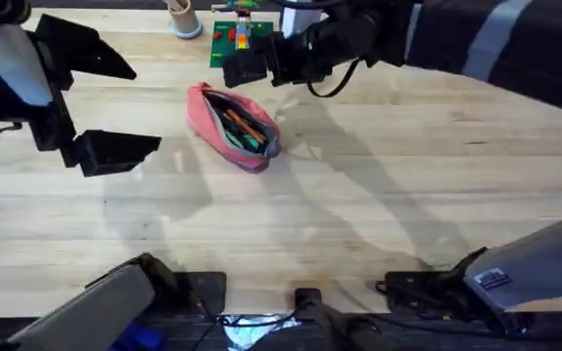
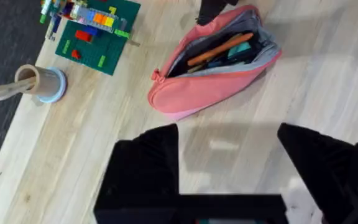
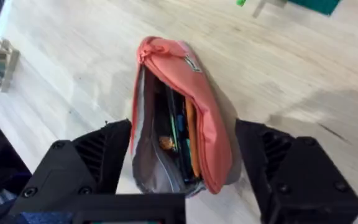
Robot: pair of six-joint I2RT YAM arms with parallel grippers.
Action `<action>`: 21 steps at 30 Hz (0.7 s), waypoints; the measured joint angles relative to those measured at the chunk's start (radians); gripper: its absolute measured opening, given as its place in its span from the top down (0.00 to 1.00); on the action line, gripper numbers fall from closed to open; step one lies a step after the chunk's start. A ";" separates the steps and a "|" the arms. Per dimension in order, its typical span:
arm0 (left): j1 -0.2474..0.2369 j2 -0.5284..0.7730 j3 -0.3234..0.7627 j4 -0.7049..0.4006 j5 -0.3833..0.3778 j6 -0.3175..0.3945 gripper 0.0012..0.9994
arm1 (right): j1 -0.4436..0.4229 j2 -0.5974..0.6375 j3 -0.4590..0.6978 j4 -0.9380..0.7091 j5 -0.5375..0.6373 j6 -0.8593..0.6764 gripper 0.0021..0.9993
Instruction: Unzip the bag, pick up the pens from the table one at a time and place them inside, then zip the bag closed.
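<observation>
The pink bag (image 1: 230,127) lies unzipped on the table (image 1: 408,195), its mouth gaping and the grey lining showing. Inside it lie the pens: an orange one (image 1: 239,121) and a darker one with teal on it (image 1: 253,140). My right gripper (image 1: 236,68) hangs open just behind the bag's far end. In the right wrist view its fingers (image 3: 98,158) straddle the bag (image 3: 207,118), above the orange pen (image 3: 191,134). My left gripper (image 1: 146,107) is open, left of the bag, holding nothing. The left wrist view shows the bag (image 2: 210,93) and orange pen (image 2: 219,50) beyond its fingers (image 2: 148,165).
A green brick baseplate (image 1: 237,34) with small coloured bricks sits at the table's far edge behind the bag. Beside it stands a tan cup (image 1: 183,21) holding a wooden piece. Bare wood stretches to the right and toward the arm bases.
</observation>
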 joint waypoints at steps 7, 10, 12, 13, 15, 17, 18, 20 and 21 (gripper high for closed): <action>0.000 0.073 0.000 0.005 0.030 0.007 0.01 | 0.008 0.000 0.001 0.036 0.001 0.007 0.00; 0.000 0.159 0.000 0.009 0.063 0.039 0.01 | 0.021 0.000 0.009 0.035 0.001 0.007 0.00; 0.000 0.225 0.000 0.012 0.086 0.074 0.01 | 0.032 0.000 0.026 0.035 0.001 0.008 0.00; 0.000 0.253 0.000 0.012 0.097 0.091 0.01 | 0.037 0.000 0.036 0.036 0.000 0.008 0.00; 0.000 0.312 0.000 0.012 0.114 0.130 0.01 | 0.046 0.000 0.056 0.036 0.001 0.010 0.00; 0.000 0.366 0.000 0.012 0.128 0.170 0.01 | 0.053 0.000 0.073 0.036 0.005 0.015 0.00; 0.000 0.387 0.000 0.012 0.131 0.185 0.01 | 0.058 0.000 0.082 0.035 0.013 0.018 0.00; 0.000 0.434 0.000 0.012 0.135 0.216 0.01 | 0.065 0.000 0.097 0.035 0.023 0.022 0.00; 0.000 0.452 0.000 0.013 0.137 0.228 0.01 | 0.069 0.000 0.105 0.035 0.027 0.023 0.00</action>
